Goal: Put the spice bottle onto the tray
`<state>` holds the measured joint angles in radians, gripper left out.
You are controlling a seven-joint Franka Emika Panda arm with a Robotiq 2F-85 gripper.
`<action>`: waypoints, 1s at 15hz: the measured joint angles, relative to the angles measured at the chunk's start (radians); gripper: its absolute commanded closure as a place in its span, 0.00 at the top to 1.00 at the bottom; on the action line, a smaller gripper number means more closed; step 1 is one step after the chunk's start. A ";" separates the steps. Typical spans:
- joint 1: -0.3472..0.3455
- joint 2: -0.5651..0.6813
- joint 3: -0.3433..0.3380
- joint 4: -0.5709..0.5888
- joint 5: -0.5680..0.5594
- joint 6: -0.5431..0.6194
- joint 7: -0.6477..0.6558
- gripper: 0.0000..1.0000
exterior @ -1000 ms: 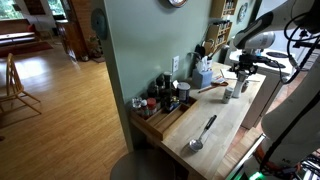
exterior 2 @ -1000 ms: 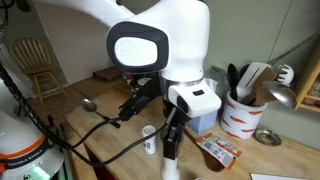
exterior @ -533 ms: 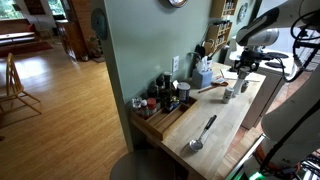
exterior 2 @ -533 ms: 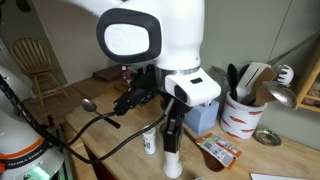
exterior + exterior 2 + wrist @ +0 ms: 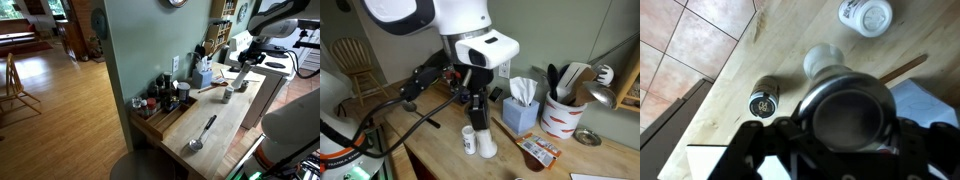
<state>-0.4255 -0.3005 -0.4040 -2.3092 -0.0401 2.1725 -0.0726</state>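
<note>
Nothing moved to the long light-brown wooden tray (image 5: 160,120) at centre-left yet: the slim pale whitish-grey spice bottle (image 5: 484,140) is held up over the desk (image 5: 440,145). The hand (image 5: 478,112) grips it, a little over half open.

The end effector (image 5: 481,112) holds the spice bottle (image 5: 469,132) — small cup (image 5: 468,140) below.

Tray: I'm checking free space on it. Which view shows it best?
An exterior view: the tray lies whole along the wall, with jars standing on it. No other view shows it; the wrist view looks down at the counter elsewhere.
</note>
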 measured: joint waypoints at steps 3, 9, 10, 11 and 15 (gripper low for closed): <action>0.018 -0.093 0.004 -0.053 0.001 -0.017 -0.115 0.37; 0.099 -0.259 0.030 -0.175 0.045 0.062 -0.224 0.37; 0.116 -0.277 0.031 -0.191 0.054 0.073 -0.235 0.37; 0.132 -0.293 0.032 -0.205 0.061 0.073 -0.249 0.37; 0.178 -0.335 0.036 -0.265 0.063 0.066 -0.303 0.37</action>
<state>-0.2475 -0.6358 -0.3681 -2.5747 0.0227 2.2386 -0.3756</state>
